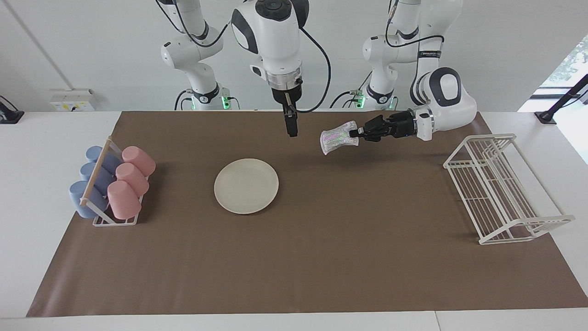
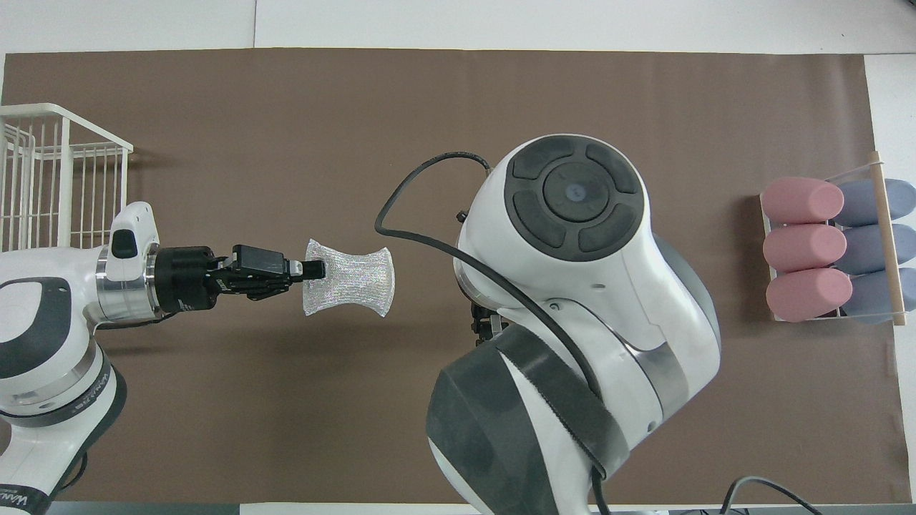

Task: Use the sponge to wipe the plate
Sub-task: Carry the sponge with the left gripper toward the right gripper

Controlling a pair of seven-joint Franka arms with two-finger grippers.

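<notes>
The round cream plate point(image 1: 246, 185) lies flat on the brown mat, about midway along the table. In the overhead view it is hidden under the right arm's bulk. The glittery silver sponge point(image 1: 339, 137) point(image 2: 348, 277) hangs in the air, pinched at one edge by my left gripper point(image 1: 354, 133) point(image 2: 315, 270), which is shut on it. It is over bare mat, between the plate and the wire rack. My right gripper point(image 1: 291, 131) points straight down above the mat, just beside the plate's edge on the wire rack's side, open and holding nothing.
A rack of pink and blue cups point(image 1: 112, 184) point(image 2: 834, 247) sits at the right arm's end of the mat. A white wire dish rack point(image 1: 498, 188) point(image 2: 57, 172) stands at the left arm's end. The brown mat point(image 1: 321, 257) covers most of the table.
</notes>
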